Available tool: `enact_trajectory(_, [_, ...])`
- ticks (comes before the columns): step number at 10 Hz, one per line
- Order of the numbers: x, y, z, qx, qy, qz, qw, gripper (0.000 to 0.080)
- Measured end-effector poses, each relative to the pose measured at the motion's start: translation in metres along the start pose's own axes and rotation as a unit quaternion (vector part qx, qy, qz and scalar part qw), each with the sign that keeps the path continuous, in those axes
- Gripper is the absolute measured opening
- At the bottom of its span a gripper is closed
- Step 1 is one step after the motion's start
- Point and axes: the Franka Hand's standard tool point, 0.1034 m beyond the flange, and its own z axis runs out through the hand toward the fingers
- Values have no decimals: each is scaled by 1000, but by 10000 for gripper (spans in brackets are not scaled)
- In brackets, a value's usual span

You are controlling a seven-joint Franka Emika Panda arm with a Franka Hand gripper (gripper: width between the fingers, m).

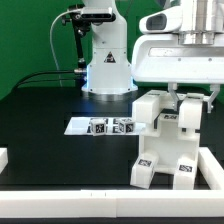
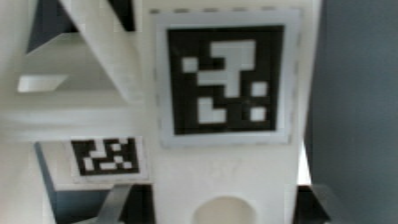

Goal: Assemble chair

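Note:
At the exterior view's right stands the partly built chair (image 1: 160,145), a stack of chunky white tagged blocks. My gripper (image 1: 188,100) hangs over its top and is shut on a white bar (image 1: 190,118) of the chair that juts out toward the exterior camera. In the wrist view this bar (image 2: 222,100) fills the middle, with a large black-and-white tag on its face and a rounded notch at its near end. My gripper (image 2: 224,205) has one finger on each side of it. Beyond it are other white chair bars (image 2: 71,60) and a smaller tagged piece (image 2: 107,155).
The marker board (image 1: 105,125) lies flat on the black table, to the left of the chair in the exterior view. Low white border rails run along the front (image 1: 60,200), the left (image 1: 3,160) and the right (image 1: 212,165). The arm's base (image 1: 108,65) stands at the back.

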Motion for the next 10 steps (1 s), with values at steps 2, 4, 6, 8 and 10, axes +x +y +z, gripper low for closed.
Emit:
enact_trajectory(2, [-1,2,1,-1,-1,0,1000,287])
enact_trajectory(4, [2,4,6,-1,7,1,1000,287])
enact_trajectory(6, [11,9,16,8,30,13,999,287])
enact_trajectory(8, [15,4,16,12,47,10,999,287])
enact_trajectory(10, [16,3,16,13,51,9,999,371])
